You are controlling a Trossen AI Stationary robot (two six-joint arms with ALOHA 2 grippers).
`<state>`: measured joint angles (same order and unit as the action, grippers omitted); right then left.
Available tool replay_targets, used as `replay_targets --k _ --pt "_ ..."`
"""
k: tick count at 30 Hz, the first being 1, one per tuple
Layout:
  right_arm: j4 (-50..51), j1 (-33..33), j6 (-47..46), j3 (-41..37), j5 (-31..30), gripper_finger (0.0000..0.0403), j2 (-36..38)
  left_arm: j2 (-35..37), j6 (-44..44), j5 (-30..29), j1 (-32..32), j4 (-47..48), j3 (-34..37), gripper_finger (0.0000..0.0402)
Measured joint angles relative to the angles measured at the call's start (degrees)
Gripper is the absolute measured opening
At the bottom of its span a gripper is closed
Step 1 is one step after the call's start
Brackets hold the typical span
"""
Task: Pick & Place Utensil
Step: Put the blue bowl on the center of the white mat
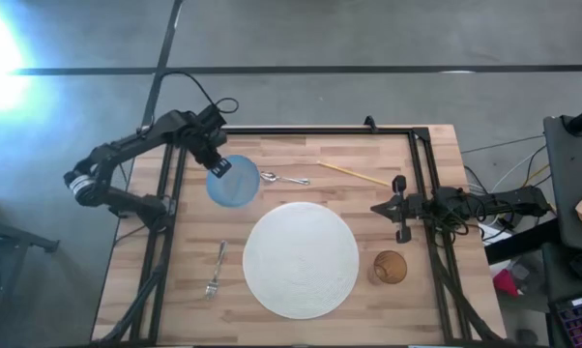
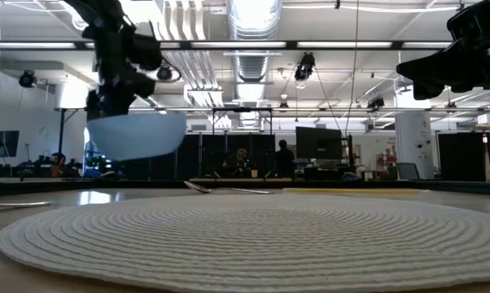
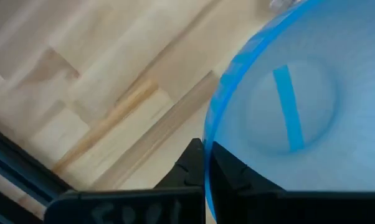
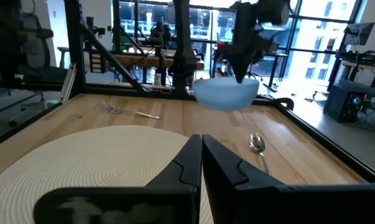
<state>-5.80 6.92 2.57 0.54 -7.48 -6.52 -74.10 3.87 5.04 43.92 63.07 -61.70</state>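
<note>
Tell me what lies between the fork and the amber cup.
In the high view, the round woven placemat lies between the fork and the amber cup; nothing rests on that mat.

Light butcher-block wood table (image 1: 301, 319) w/ black metal frame round its edges. At centre, toward 6 o'clock: big round off-white woven placemat (image 1: 301, 259). At 8 o'clock, apart from the mat: silver metal fork (image 1: 217, 270). At 12 o'clock, just beyond the mat: small silver metal spoon (image 1: 282, 178). Approx 1 o'clock: thin pale wooden chopstick (image 1: 354, 174), lying slantwise. At 4 o'clock, beside the mat: amber see-through glass cup (image 1: 389, 267), upright.
</note>
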Motion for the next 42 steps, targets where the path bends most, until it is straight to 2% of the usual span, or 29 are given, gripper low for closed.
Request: replay_targets --k 7,15,19,25,35,42 --pt "0.0 0.0 0.0 0.0 0.01 0.0008 0.0 2.2 5.64 -0.21 -6.11 0.02 -6.02 0.0001" --pt "0.0 0.02 0.0 0.0 -0.01 0.0008 0.0 0.95 12.93 -2.03 -15.91 -0.01 -12.45 0.0" --pt "0.0 0.0 0.0 0.01 -0.01 0.0008 0.01 0.38 17.23 -4.1 -21.53 0.02 -14.17 0.0" --pt "0.0 0.01 0.0 0.0 -0.01 0.0008 0.0 -1.27 23.53 -4.17 -28.66 0.02 -15.99 0.0" --pt "0.0 0.01 0.0 0.0 0.01 0.0008 0.0 -9.52 28.0 -4.15 -36.7 0.21 -23.56 0.0" --pt "0.0 0.0 0.0 0.0 0.01 0.0008 0.0 -17.13 31.87 -4.73 -39.44 8.41 -31.7 0.0"
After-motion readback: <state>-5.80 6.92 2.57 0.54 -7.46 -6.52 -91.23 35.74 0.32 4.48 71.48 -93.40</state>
